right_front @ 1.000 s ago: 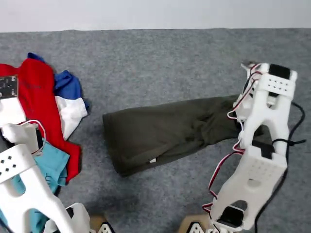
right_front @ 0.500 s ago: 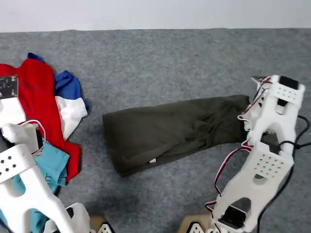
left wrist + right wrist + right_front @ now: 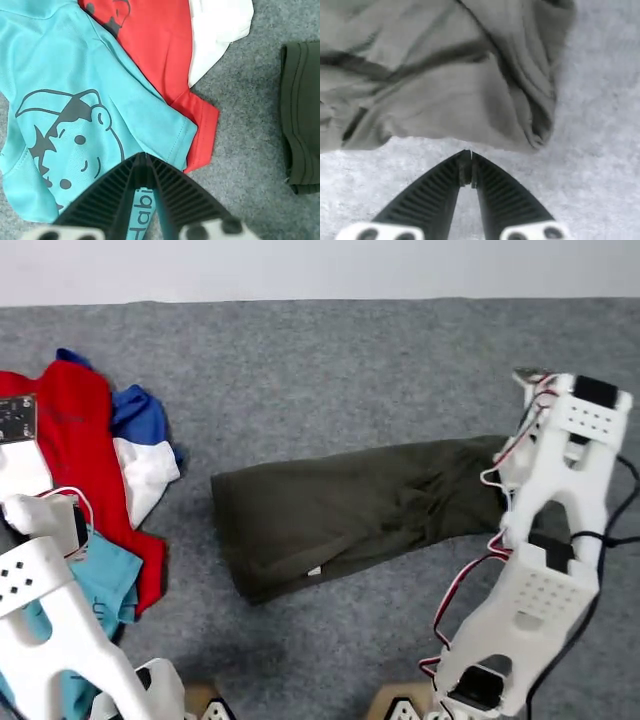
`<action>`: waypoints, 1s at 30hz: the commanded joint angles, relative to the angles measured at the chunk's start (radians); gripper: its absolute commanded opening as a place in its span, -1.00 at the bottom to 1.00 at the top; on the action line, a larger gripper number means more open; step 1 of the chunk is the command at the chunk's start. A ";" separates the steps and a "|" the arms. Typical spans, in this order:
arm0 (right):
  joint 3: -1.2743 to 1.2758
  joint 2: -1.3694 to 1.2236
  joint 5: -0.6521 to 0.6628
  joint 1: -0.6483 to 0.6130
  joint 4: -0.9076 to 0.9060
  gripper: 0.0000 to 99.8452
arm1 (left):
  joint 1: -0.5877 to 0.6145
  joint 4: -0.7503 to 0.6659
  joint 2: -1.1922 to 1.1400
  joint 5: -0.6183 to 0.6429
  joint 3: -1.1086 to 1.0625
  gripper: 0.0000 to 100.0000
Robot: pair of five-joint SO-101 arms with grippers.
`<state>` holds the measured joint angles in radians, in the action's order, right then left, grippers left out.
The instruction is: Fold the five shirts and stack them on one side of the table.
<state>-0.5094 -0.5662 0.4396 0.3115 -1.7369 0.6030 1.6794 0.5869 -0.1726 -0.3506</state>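
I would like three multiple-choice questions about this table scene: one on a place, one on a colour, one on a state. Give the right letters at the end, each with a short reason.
1. Where does the olive shirt lie?
A. On top of a red shirt
B. On the grey table, apart from the heap of shirts
C. Half off the table's edge

2. What colour is the shirt with the bear print?
A. Yellow
B. Black
C. Teal

3. How do the right arm's jaws stand?
A. Shut, holding nothing
B. Wide open
C. Clamped on a white shirt

Answers:
1 B: bare table lies between it and the heap.
2 C: the left wrist view shows the print on teal cloth.
3 A: the right wrist view shows the tips meeting over the table, beside the olive shirt.
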 commanded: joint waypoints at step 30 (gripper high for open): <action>-0.146 0.070 -0.020 -0.196 -0.056 -0.98 | 0.000 0.006 0.026 0.002 0.004 -1.00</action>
<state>-0.6720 -0.5953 0.4365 0.1335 -1.7522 0.6030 1.6794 0.5869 -0.1726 -0.3506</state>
